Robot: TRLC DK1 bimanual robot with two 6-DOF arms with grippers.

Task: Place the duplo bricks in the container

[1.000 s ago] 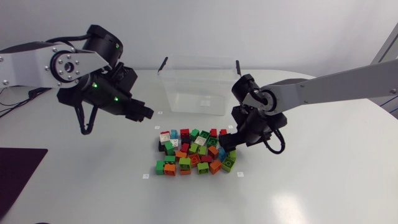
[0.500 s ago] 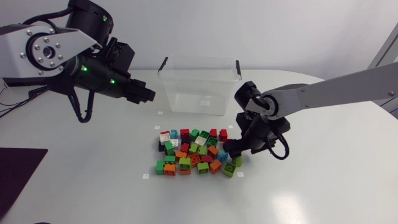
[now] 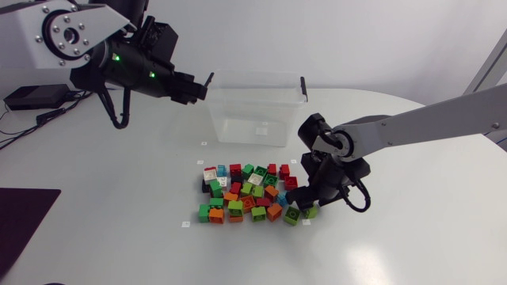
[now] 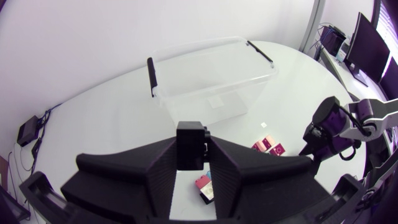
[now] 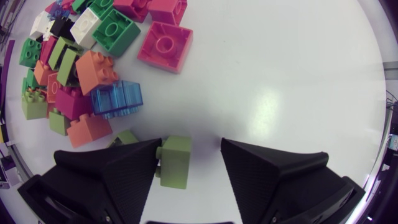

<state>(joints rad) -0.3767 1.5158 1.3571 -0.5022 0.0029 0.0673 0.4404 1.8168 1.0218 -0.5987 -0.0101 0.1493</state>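
Note:
A clear container (image 3: 255, 107) with black handles stands at the back middle. A pile of coloured duplo bricks (image 3: 245, 194) lies in front of it. My left gripper (image 3: 190, 89) hangs above the table just left of the container, shut on a black brick (image 4: 189, 142), and the container (image 4: 211, 81) lies ahead of it. My right gripper (image 3: 305, 207) is down at the pile's near right corner. Its fingers stand apart around a light green brick (image 5: 175, 163), which touches only one finger, so the right gripper (image 5: 191, 149) is open.
A pink brick (image 5: 165, 45) and a clear blue brick (image 5: 116, 99) lie ahead of the right gripper, at the pile's edge. A dark mat (image 3: 24, 214) lies at the table's left front edge. Bare table stretches to the right of the pile.
My left arm has risen and swung toward the container with the black brick. My right gripper has slid toward the pile's near right corner, lowered, and its fingers have narrowed.

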